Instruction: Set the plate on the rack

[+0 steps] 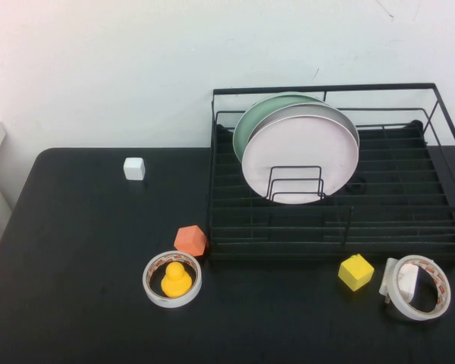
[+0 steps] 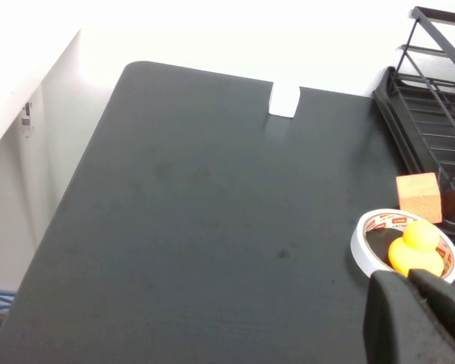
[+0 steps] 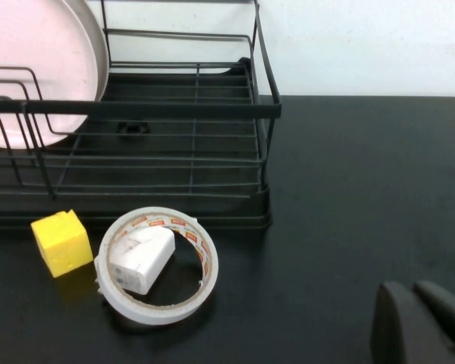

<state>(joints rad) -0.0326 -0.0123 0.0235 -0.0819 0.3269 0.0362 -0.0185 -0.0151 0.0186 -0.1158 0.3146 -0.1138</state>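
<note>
The pale pink plate stands upright in the black wire rack, held by the wire dividers. A grey-white rim and a pale green plate show just behind it. The pink plate's edge also shows in the right wrist view, with the rack in front of it. Neither arm shows in the high view. My left gripper is shut and empty, well above the table near the tape roll with the duck. My right gripper is shut and empty over bare table, to the right of the rack.
A tape roll holds a yellow duck. An orange block sits by the rack's front left corner. A white cube lies at the back left. A yellow block and a second tape roll with a white piece inside lie at the front right.
</note>
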